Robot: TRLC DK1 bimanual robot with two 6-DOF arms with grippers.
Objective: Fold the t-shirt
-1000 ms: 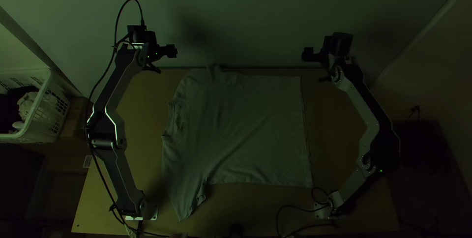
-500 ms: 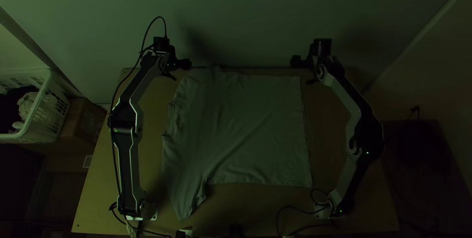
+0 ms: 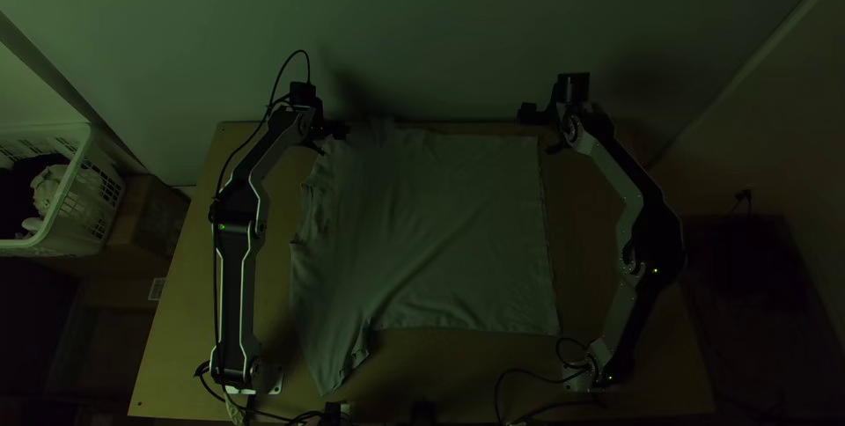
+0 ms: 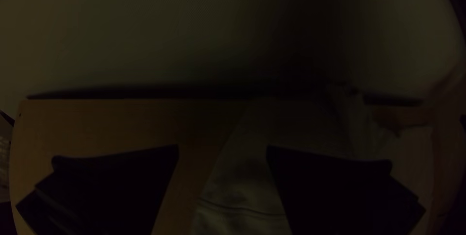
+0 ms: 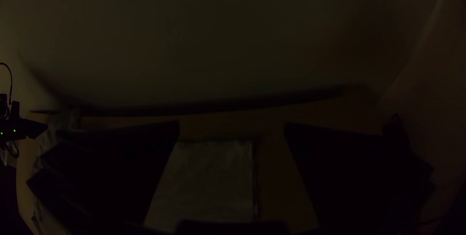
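Note:
The grey t-shirt (image 3: pixel 440 232) lies spread on the table, its collar side to the left and its hem to the right, one sleeve toward the near edge and the other at the far edge. My left gripper (image 3: pixel 339 131) is over the shirt's far left corner; in its wrist view the left gripper (image 4: pixel 223 152) is open, with shirt cloth (image 4: pixel 238 186) below. My right gripper (image 3: pixel 528 113) is by the far right corner of the shirt; in the right wrist view the right gripper (image 5: pixel 232 128) stands open above the hem corner (image 5: pixel 242 150).
A white basket (image 3: pixel 66 201) holding cloth and a cardboard box (image 3: pixel 150 219) stand left of the table (image 3: pixel 180 338). A wall (image 3: pixel 440 30) rises behind the far edge. Black cables (image 3: pixel 519 373) lie near the right arm's base.
My left gripper has moved right and down, reaching the shirt's corner. My right gripper has shifted slightly left. The shirt lies as before.

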